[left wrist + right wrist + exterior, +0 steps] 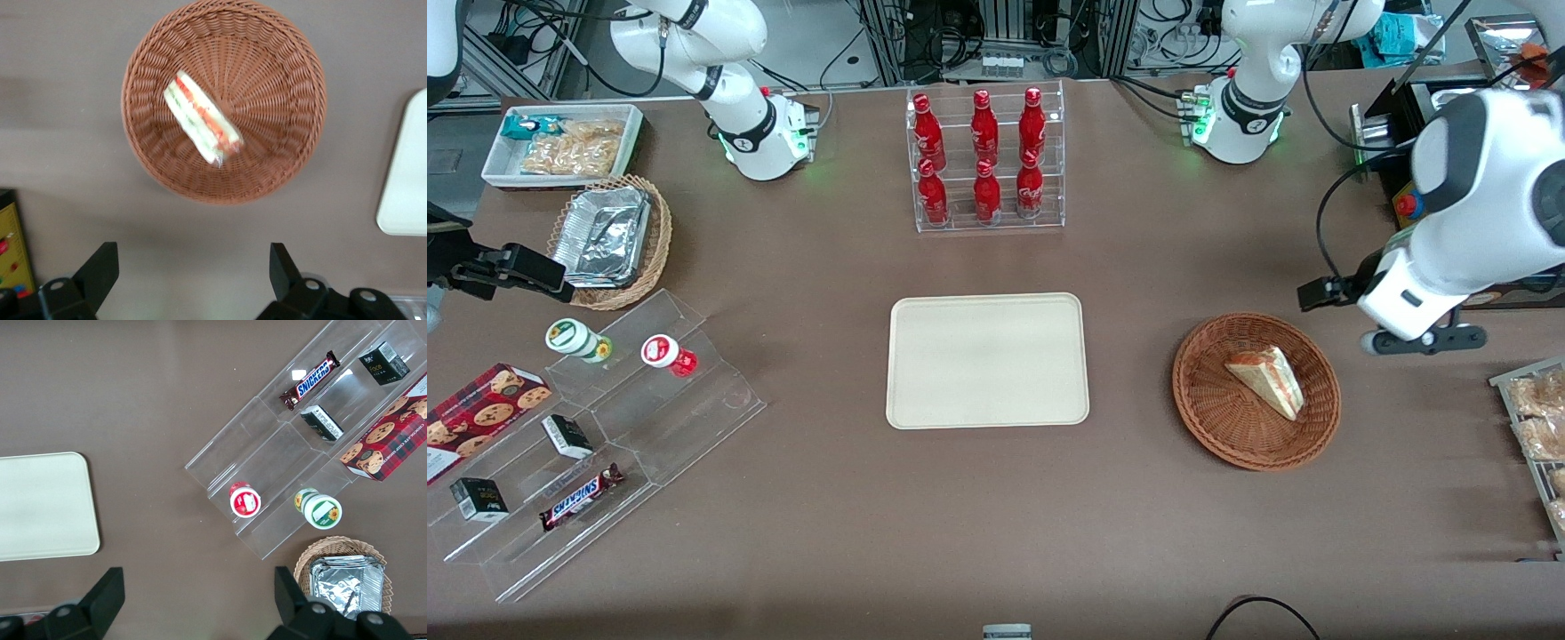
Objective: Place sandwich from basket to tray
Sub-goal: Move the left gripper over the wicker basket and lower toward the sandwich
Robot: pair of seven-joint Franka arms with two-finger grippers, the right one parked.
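Currently the gripper [193, 280] hangs above bare tabletop [60, 80] beside the basket [293, 60], fingers spread wide, holding nothing. The sandwich [202, 119] lies diagonally across the gripper's opening line, so the wrist probably needs a twist before descending.

From the front we look steeply down on the whole table [996, 533]. Our left wrist view faces straight down, closer in, over the basket [223, 100], past the gripper [193, 273] (fingers spread); it shares the basket and tray [407, 180] with the front
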